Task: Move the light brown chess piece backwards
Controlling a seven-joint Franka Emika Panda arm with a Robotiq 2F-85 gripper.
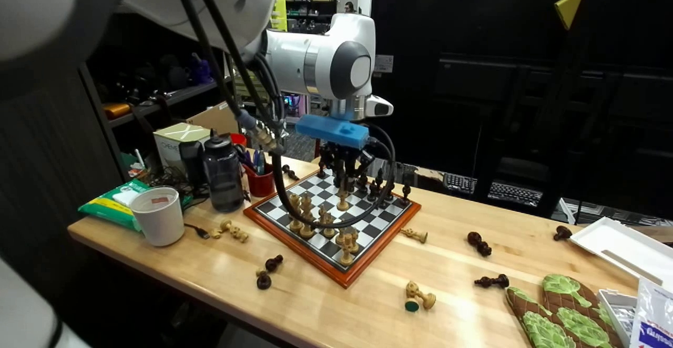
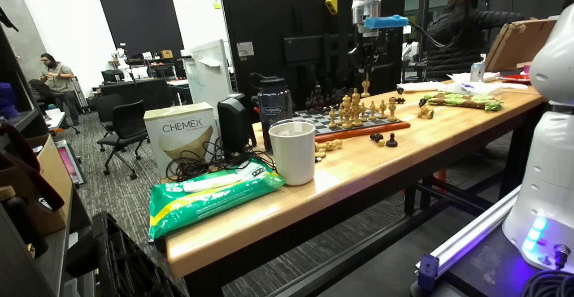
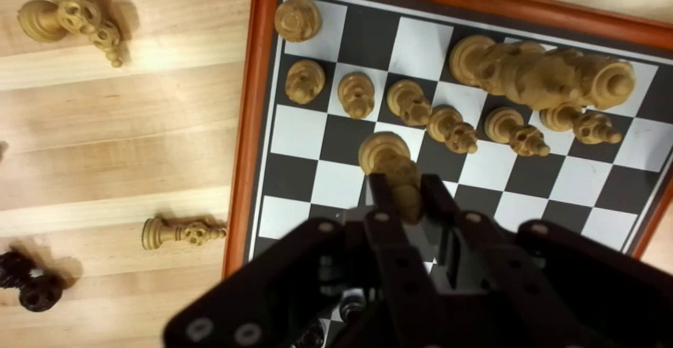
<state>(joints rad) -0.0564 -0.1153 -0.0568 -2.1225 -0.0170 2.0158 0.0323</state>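
Pale wooden tabletop (image 1: 357, 311), red-brown-framed black-and-white chessboard (image 3: 337, 185), black two-finger gripper (image 3: 405, 184).
The jaws clasp the light brown carved chess piece (image 3: 395, 172) over the chessboard, between near pale pieces (image 3: 356, 95) and far dark brown pieces (image 1: 406, 194); whether it touches down, I cannot tell.

gripper (image 3: 405, 181) blurred, white tray (image 1: 625, 238) cut off

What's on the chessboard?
Light brown pieces stand at one side of the chessboard, dark pieces opposite; over it the pincer grips another light brown piece. Hidden: the surface beneath standing pieces; in the wrist view, the pincer covers much of the dark pieces' side.
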